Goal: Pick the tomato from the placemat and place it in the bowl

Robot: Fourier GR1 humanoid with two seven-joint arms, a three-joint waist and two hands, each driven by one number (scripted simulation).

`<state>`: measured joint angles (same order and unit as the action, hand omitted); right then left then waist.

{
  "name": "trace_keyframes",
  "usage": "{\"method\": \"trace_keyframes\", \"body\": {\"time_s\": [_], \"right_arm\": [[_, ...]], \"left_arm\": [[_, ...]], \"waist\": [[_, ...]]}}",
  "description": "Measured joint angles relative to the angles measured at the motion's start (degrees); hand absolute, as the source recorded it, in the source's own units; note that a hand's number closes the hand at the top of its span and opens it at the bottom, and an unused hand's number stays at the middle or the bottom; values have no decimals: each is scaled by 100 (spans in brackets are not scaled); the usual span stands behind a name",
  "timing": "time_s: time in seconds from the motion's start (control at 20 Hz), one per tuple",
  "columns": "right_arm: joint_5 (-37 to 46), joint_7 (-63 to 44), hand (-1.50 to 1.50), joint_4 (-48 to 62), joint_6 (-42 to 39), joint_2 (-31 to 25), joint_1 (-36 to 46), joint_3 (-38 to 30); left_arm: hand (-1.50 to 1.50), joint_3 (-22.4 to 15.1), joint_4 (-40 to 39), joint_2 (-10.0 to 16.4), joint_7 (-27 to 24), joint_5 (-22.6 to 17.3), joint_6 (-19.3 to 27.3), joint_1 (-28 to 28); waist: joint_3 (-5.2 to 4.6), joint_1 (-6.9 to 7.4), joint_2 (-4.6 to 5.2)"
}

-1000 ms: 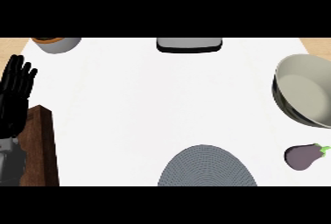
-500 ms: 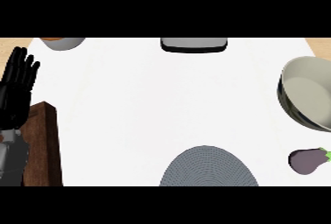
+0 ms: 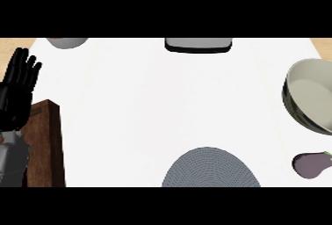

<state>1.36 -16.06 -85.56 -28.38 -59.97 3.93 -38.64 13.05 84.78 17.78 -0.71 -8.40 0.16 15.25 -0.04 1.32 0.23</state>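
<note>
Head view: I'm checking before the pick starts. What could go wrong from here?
1. No tomato shows on the placemat; the eggplant to its right might get picked instead.
2. The bowl is cut off by the right edge, so a placement could land outside it.
3. Only the left hand shows, open at the left edge by the wooden block; reaching across could clip that block.

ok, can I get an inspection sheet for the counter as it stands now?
Surface: white counter.
Job's things: grey placemat bottom centre, cut by the view's edge, nothing on its visible part; tomato not seen; bowl at right edge, visible part empty.
Clutter: eggplant lower right; brown wooden block at left; dark-rimmed item top centre; small bowl top left.
Hands: left hand open, resting at left edge, fingers up; right hand not in view.
Cables: nothing seen.
Surroundings: light wood surface beyond the counter at the top corners.
</note>
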Motion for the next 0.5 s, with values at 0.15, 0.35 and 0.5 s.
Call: {"method": "trace_keyframes", "body": {"time_s": [0.15, 0.35, 0.5], "right_arm": [[187, -288, 150, 7, 241, 236, 448, 681], [653, -300, 150, 357, 569, 575, 928, 1382], [1239, -155, 150, 739, 969, 819, 1150, 1838]], "left_arm": [[0, 14, -142, 7, -44, 28, 5, 123], [0, -30, -146, -57, -11, 71, 46, 158], [0, 12, -180, -24, -58, 56, 0, 154]], "waist": [[0, -6, 3], [3, -23, 2], [5, -18, 5]]}}
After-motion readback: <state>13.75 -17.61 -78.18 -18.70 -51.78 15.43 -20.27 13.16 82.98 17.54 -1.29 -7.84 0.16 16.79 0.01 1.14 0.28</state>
